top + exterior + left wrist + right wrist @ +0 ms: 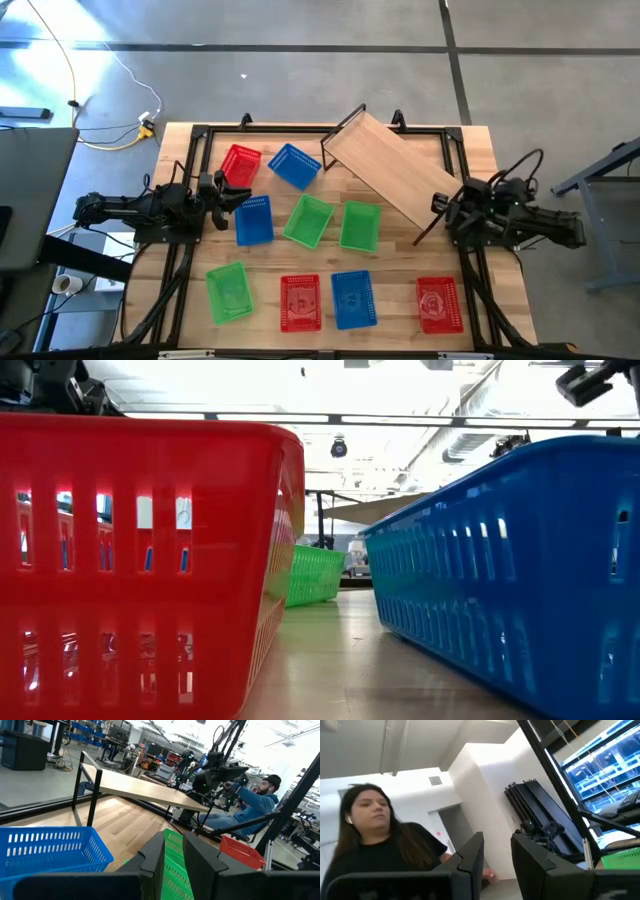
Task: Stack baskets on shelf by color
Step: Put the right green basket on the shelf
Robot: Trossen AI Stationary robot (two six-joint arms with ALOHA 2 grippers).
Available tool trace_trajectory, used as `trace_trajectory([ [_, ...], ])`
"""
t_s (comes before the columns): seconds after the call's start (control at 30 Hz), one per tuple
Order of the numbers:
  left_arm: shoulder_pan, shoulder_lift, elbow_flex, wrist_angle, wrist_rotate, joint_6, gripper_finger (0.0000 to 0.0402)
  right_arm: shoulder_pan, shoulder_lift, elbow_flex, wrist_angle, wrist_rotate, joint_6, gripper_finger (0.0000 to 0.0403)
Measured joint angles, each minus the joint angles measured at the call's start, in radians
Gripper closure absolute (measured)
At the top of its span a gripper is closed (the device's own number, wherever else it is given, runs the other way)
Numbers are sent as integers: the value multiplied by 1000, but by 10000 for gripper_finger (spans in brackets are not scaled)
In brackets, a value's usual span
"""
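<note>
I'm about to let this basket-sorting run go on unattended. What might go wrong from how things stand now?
1. The shelf lies askew across the table, one end near the right hand; placed baskets may slide or miss it.
2. The baskets lie scattered and close together, like the blue basket beside the left hand; a grasp may bump a neighbour.
3. A person is close behind the table.

Wooden tabletop (pixel 400 262), yellow cable (pixel 120 140) on grey floor (pixel 300 80), two seated people beyond.
</note>
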Motion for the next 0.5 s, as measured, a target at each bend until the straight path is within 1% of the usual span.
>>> trace_trajectory([
  [0.07, 0, 0, 0, 0, 0, 0, 339, 0, 7, 60, -83, 14, -41, 316],
  [0.17, 0, 0, 0, 0, 0, 0, 339, 0, 28, 171, -280, 54, -135, 316],
  [0.27, 0, 0, 0, 0, 0, 0, 339, 0, 66, 286, -515, 133, -198, 316],
  [0.33, 0, 0, 0, 0, 0, 0, 339, 0, 102, 356, -630, 198, -205, 316],
  [0.4, 0, 0, 0, 0, 0, 0, 339, 0, 147, 418, -687, 251, -199, 316],
  [0.5, 0, 0, 0, 0, 0, 0, 339, 0, 223, 500, -714, 307, -183, 316],
])
